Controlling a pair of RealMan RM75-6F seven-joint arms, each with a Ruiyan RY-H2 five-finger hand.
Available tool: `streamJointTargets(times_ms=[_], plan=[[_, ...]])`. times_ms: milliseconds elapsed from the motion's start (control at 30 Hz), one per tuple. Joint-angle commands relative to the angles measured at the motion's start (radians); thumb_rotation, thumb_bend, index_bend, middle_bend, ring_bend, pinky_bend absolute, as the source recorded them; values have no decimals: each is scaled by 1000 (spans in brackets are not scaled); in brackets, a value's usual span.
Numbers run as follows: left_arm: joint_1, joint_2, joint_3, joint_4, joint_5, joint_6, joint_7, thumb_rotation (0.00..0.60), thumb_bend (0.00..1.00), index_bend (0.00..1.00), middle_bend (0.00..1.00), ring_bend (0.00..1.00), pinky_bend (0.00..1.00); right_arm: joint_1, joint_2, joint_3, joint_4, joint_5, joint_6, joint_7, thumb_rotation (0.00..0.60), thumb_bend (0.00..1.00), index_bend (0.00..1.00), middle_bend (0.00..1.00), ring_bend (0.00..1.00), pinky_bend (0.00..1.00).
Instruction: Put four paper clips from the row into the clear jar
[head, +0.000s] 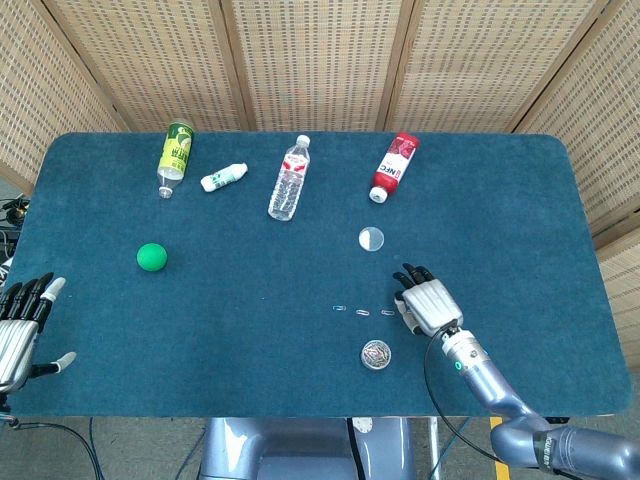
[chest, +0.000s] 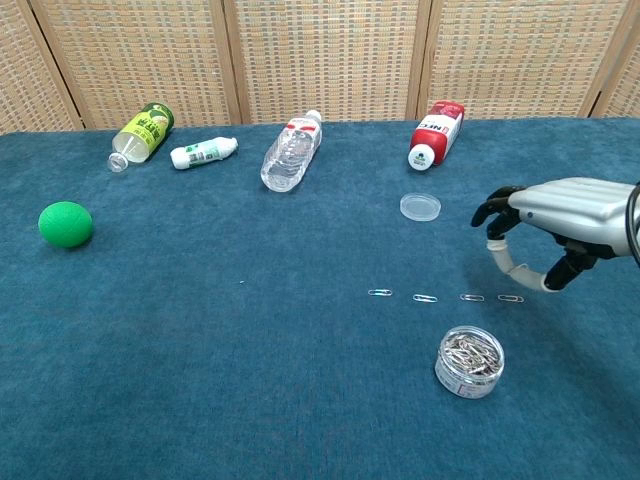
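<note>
The right hand (head: 424, 300) hovers by the paper clips (head: 361, 311), just beyond the jar (head: 376, 354) on the table (head: 500, 220).
</note>
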Motion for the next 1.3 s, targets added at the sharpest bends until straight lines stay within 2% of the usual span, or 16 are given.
streamJointTargets(times_ms=[33,333,633,1133,1300], plan=[[0,1,0,-1,0,0,-1,600,0,0,0,0,0,8,23,-18,-87,-37,0,-37,600,474,656,145,0,116],[-1,1,0,3,-1,-3,-4,600,0,0,0,0,0,26,-1,-56,-185,-49,-25,-133,600,474,658,145,0,116],[-2,0,2,3,0,-6,-5,600,0,0,0,0,0,35,-56,-59,-174,-5,-23,-199,600,474,658,145,0,116],[-2,5,2,-1,3,-7,-14,600,0,0,0,0,0,28,-27,-94,-183,15,-12,-250,600,471,650,145,0,116],[-2,6,1,-1,2,-5,-15,600,0,0,0,0,0,33,-11,-100,-193,32,-25,-260,600,283,507,145,0,116]])
